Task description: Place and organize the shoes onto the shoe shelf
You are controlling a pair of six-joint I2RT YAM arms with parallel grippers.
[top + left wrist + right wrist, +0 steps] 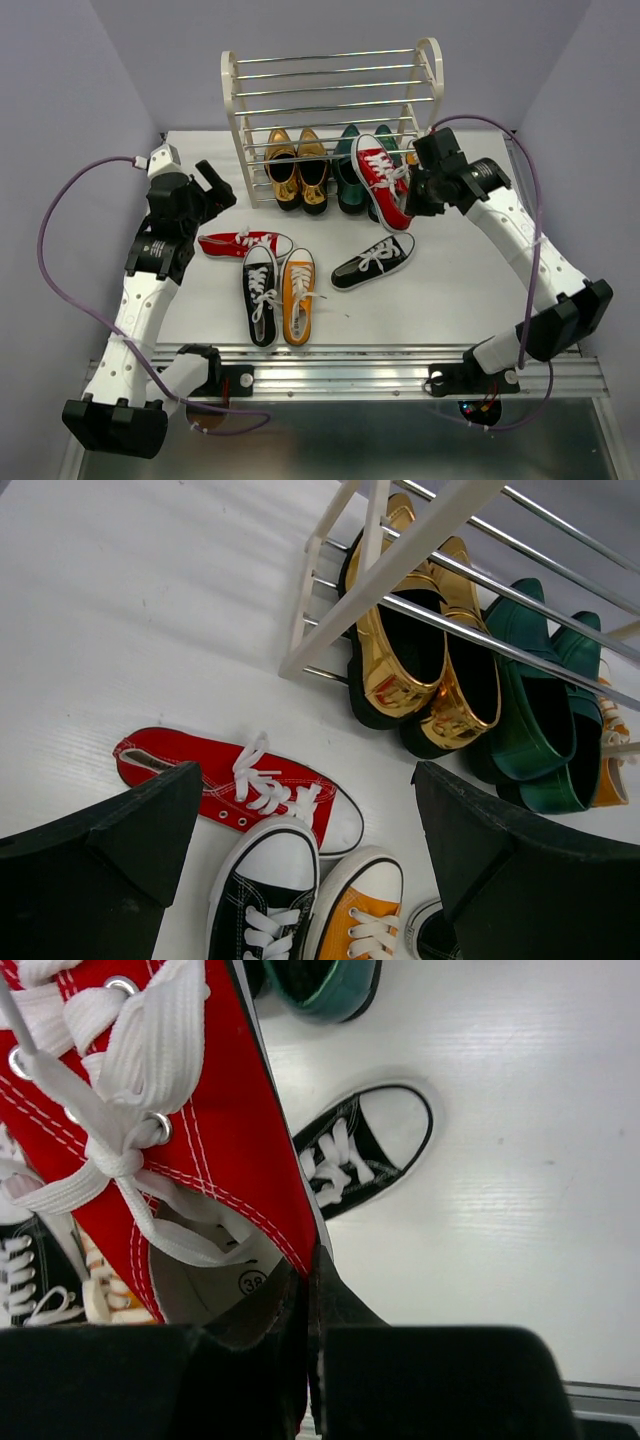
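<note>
My right gripper (pixel 415 196) is shut on the heel collar of a red shoe (pixel 382 180), held tilted off the table in front of the shoe shelf (pixel 234 110). In the right wrist view the jaws (pixel 315 1290) pinch the red shoe's (pixel 200 1110) collar edge. A second red shoe (pixel 243 243), a black shoe (pixel 261 293), an orange shoe (pixel 299 296) and another black shoe (pixel 374 261) lie on the table. My left gripper (pixel 215 185) hangs open over the lying red shoe (pixel 230 780), holding nothing. An orange shoe (pixel 610 770) peeks out at the shelf's right end.
A glossy gold pair (pixel 297 168) and a dark green pair (pixel 350 172) sit on the shelf's bottom tier. The upper tiers hold only bare rods (pixel 330 88). Purple walls close in the table on both sides and behind.
</note>
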